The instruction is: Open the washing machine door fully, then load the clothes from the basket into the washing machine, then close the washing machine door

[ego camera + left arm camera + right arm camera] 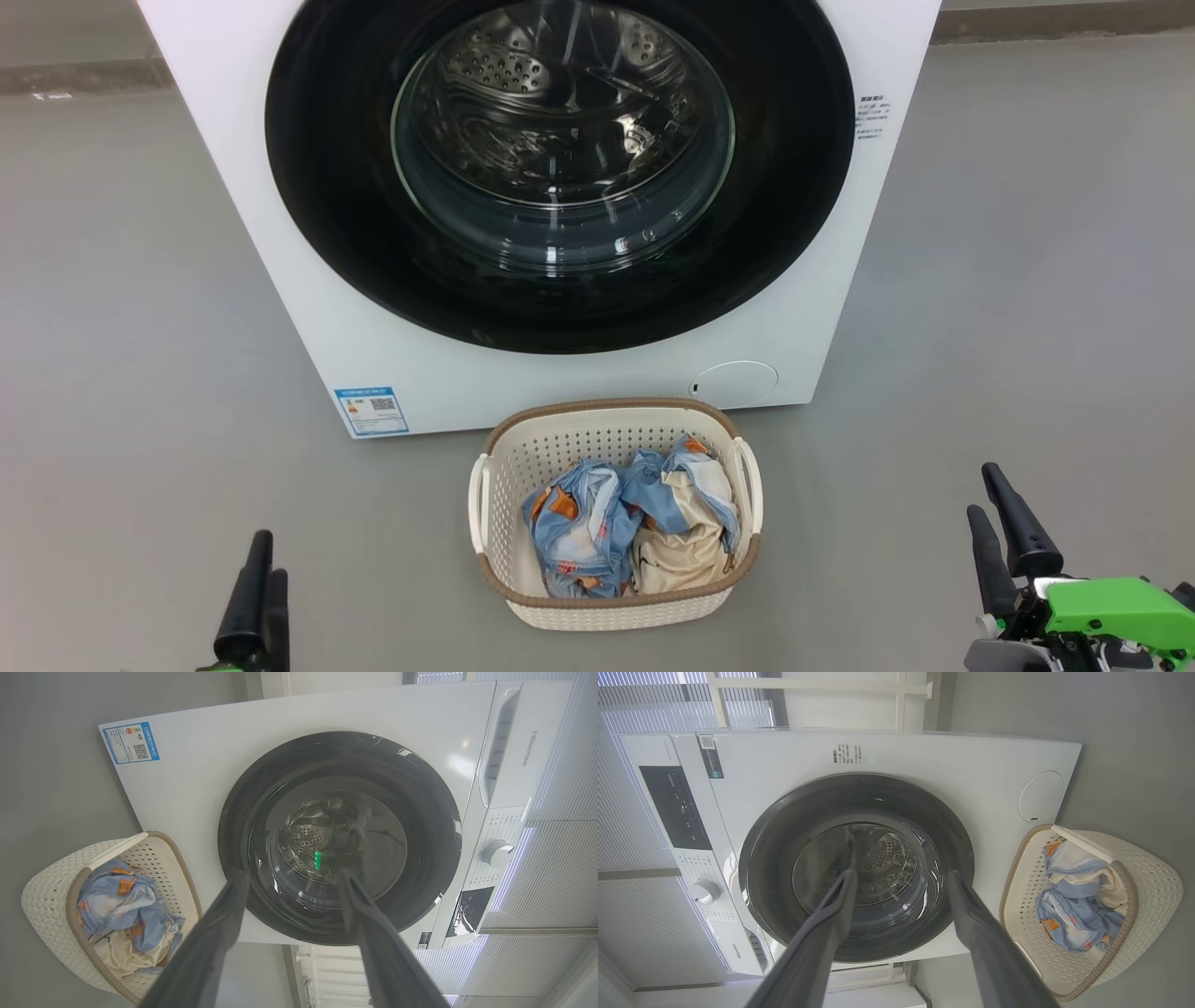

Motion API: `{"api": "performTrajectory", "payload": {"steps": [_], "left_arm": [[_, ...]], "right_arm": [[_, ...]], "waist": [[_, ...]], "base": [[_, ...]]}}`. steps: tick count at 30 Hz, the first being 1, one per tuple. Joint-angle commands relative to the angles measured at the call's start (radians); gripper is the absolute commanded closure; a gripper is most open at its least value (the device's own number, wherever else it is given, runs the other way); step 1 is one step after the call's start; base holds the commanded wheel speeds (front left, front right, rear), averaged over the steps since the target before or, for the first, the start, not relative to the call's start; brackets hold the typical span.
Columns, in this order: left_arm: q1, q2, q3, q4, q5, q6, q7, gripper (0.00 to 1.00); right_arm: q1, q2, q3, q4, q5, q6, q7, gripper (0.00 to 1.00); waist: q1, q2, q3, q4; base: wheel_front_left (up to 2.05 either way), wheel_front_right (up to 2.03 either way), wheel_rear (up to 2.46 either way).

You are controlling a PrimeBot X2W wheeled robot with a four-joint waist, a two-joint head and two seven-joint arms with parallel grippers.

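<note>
- Left gripper (267, 558): low, well in front of the washer (373, 373) and off its left corner. Fingers spread, holding nothing. Its wrist view looks straight at the door.
- Label (372, 411): blue, at the washer's bottom left front corner. No part in this step.
- Washer: white front-loader on a grey floor (140, 373), with an empty steel drum behind the glass.
- Door (560, 159): black ring with a clear bowl window, lying flush against the washer front, so shut. Opening it is the step in hand, not yet begun. No handle or recess shows plainly, and the hinge side cannot be told. Advice:
  - find the pull point on the rim before committing
  - hook one finger behind that edge rather than pinching the slick glass
  - pull along the door's arc, not straight out
  - carry the swing to its stop so the mouth is wholly free for loading
- Basket (611, 408): cream, brown-rimmed, on the floor just before the washer's front, below the door. Judged close enough that a low-reaching arm could knock it, so approach the door from above its rim.
- Clothes (625, 527): a blue and cream bundle inside the basket, none in the washer yet.
- Hatch (735, 384): round and white, at the washer's lower right front. Leave alone.
- Right gripper (984, 493): low, well before the washer and off its right corner. Fingers spread and empty.
</note>
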Motion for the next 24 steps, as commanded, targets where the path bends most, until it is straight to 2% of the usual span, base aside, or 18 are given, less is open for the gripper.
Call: {"api": "performTrajectory", "payload": {"steps": [1,14,24], "left_arm": [[-0.046,0.019,0.001,-0.037,0.009,-0.002,-0.013,0.00],[-0.057,0.042,-0.027,-0.066,0.048,-0.003,-0.057,0.00],[-0.073,0.074,-0.067,-0.081,0.121,-0.003,-0.097,0.00]], "right_arm": [[-0.050,-0.019,0.012,-0.035,-0.024,0.001,-0.011,0.00],[-0.069,-0.043,0.055,-0.078,-0.085,0.002,-0.051,0.00],[-0.080,-0.063,0.084,-0.129,-0.196,0.002,-0.082,0.00]], "waist": [[0.0000,0.0000,0.000,0.000],[0.0000,0.0000,0.000,-0.003],[0.0000,0.0000,0.003,-0.004]], "base": [[0.00,0.00,0.00],[0.00,0.00,0.00],[0.00,0.00,0.00]]}}
